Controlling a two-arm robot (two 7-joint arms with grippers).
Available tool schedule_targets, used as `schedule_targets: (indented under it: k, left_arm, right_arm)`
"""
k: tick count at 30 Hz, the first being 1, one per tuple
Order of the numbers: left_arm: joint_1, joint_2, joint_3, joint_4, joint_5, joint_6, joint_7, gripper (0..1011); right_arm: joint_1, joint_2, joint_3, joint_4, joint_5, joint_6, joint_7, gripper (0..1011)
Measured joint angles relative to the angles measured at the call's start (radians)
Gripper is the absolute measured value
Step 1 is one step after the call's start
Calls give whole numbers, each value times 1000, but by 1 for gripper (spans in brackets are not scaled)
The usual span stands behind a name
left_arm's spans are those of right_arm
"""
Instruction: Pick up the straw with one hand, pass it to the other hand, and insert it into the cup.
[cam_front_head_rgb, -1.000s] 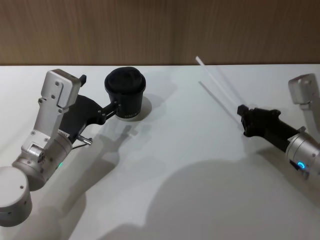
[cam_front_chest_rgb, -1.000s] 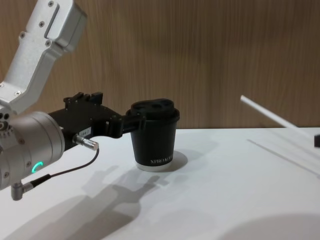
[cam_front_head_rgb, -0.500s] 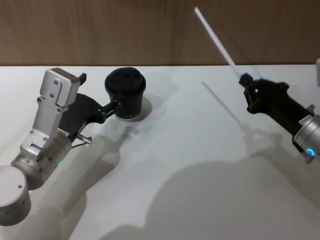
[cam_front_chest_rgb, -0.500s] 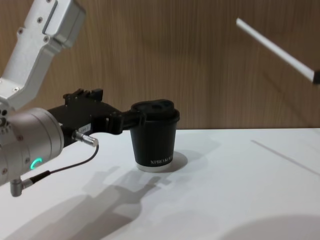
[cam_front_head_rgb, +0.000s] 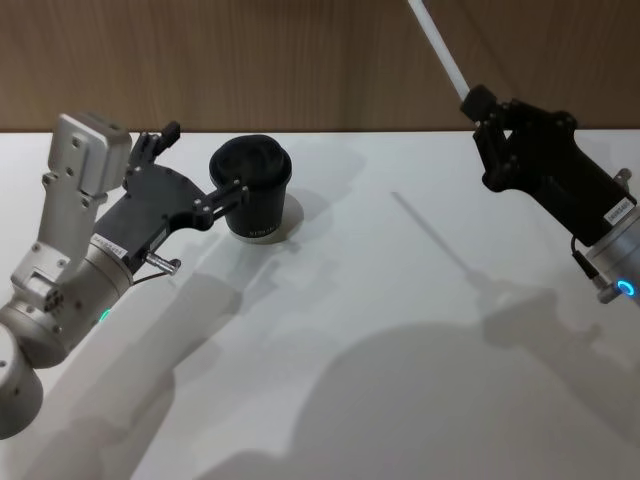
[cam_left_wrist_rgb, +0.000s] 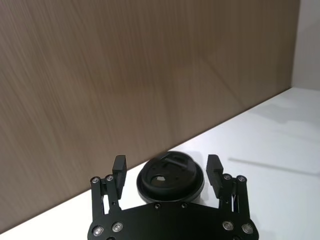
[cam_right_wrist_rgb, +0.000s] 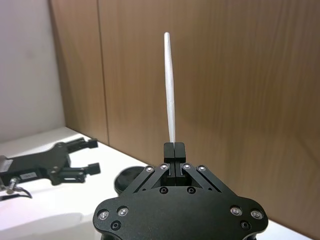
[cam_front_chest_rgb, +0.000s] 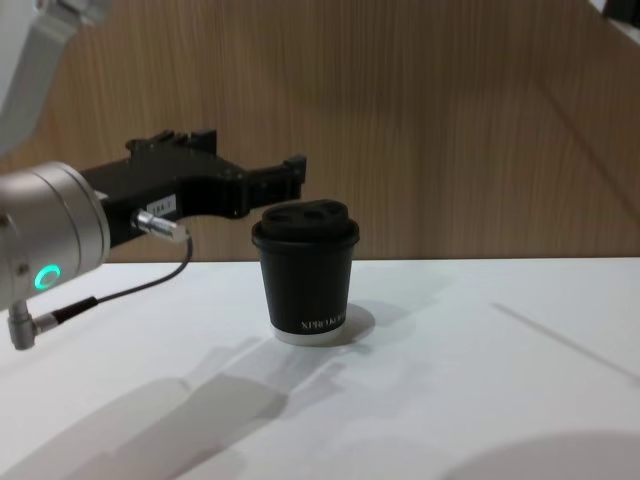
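A thin, straight white straw (cam_front_head_rgb: 443, 52) is held aloft above the far right part of the smooth white surface (cam_front_head_rgb: 350, 330). Its long axis is slanted. The lower end is pinched in the right gripper (cam_front_head_rgb: 476, 100), and the free end is aimed upward and toward the robot's left, against the wood-grain wall panel (cam_front_head_rgb: 250, 60). In the right wrist view the straw (cam_right_wrist_rgb: 170, 90) is seen running straight out from the gripper (cam_right_wrist_rgb: 173, 147), in line with the flat black fingers, which are pressed together on its base. Nearly the whole length of the straw stands clear beyond the fingertips. A fine line of shadow (cam_front_head_rgb: 430, 235) is cast on the surface below.

A small black paper cup (cam_front_head_rgb: 252, 185) with a domed black lid and white lettering is stood upright near the far edge of the surface, left of the middle. The left gripper (cam_front_head_rgb: 200, 160) is held at the cup's left with its fingers spread wide and nothing between them. From the chest view the gripper (cam_front_chest_rgb: 250, 155) is seen level with, or slightly above, the lid of the cup (cam_front_chest_rgb: 305, 270), with almost no gap between the nearer fingertip and the lid. In the left wrist view the lid (cam_left_wrist_rgb: 171, 177) is framed between the two parted fingers. The straw and the cup are kept well apart.
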Motion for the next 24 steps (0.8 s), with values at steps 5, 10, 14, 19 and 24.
schedule_targets:
  k: [5,10,14,19,24]
  left_arm:
    - [5,9,-16,-19,-43,-4,-46,1003]
    - [8,17,-36,-35,-106,-4,-106,1002]
    - [9,23,-51,-43,-160,-1,-158,1003]
    - [8,31,-65,-47,-226,7,-215,1003]
    - [-1,41,-81,-48,-313,24,-299,1003]
  right_arm:
    - [-10,-5,-9,-32,12,-6,2,3]
    - [-17,-8,-20,-57,23,-9,3,3]
    - [-20,-10,-27,-67,29,-10,2,3]
    - [-21,-11,-37,-77,34,-9,1,3]
    - [-22,-10,-50,-84,37,-7,0,3]
